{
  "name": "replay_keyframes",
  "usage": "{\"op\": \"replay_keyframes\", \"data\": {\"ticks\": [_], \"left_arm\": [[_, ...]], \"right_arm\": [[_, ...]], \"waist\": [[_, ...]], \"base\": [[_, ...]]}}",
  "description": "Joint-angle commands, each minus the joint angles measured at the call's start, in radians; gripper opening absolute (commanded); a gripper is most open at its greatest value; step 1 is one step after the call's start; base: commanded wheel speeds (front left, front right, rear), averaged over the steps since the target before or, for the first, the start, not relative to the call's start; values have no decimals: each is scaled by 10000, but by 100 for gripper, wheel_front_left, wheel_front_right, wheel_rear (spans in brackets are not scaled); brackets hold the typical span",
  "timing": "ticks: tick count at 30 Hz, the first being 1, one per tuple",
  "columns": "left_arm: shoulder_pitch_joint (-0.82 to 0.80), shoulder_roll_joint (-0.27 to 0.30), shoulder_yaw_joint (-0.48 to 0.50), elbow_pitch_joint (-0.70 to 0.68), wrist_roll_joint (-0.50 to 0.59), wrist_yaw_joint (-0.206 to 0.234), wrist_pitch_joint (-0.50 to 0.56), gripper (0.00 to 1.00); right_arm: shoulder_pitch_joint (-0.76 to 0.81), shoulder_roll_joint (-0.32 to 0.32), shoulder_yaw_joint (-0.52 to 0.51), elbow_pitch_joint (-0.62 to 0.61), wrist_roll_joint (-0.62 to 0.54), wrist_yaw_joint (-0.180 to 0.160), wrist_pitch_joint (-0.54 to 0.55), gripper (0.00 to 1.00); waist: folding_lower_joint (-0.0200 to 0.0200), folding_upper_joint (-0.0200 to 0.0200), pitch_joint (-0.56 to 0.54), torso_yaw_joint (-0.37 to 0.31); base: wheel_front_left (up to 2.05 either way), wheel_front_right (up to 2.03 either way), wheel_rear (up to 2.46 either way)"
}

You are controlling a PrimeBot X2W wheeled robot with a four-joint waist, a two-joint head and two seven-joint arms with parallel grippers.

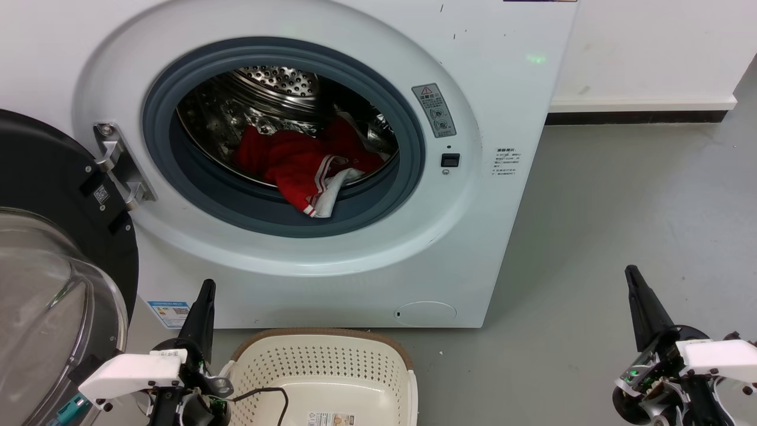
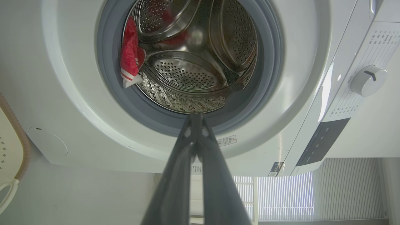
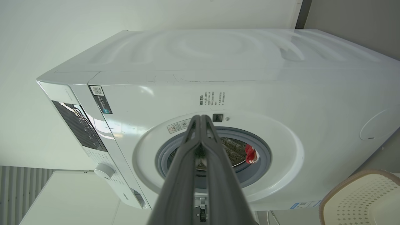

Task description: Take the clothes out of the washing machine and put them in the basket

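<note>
Grey floor: one basket, one washing machine with clothes; left claw, right claw closed, empty.

We only make out warning-triangle sticker on washing machine front, upper right; other print too tiny.

Smooth pale grey floor is spreading out to the right, soft light glancing off it. Plain white painted wall is rising behind it, with a white baseboard ledge and a black strip running along its foot. White slatted window blind is glowing bluish with daylight in the left wrist view. More grey slats are showing dimmer at the right wrist view's lower left.
</note>
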Motion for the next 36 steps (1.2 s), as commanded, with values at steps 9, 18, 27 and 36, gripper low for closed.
{"op": "replay_keyframes", "data": {"ticks": [9, 18, 27, 36], "left_arm": [[-59, 1, 26, -5, 3, -42, 18, 0], [-59, 1, 26, -5, 5, -42, 18, 0], [-59, 1, 26, -5, 5, -42, 18, 0], [-59, 1, 26, -5, 5, -42, 18, 0]], "right_arm": [[-132, 33, 4, 13, -44, -3, 6, 0], [-132, 33, 5, 13, -44, -3, 6, 0], [-132, 33, 5, 13, -44, -3, 6, 0], [-133, 33, 5, 13, -44, -3, 6, 0]], "waist": [[0, 0, 0, 0], [0, 0, 0, 0], [0, 0, 0, 0], [0, 0, 0, 0]], "base": [[0, 0, 0], [0, 0, 0], [0, 0, 0], [0, 0, 0]]}}
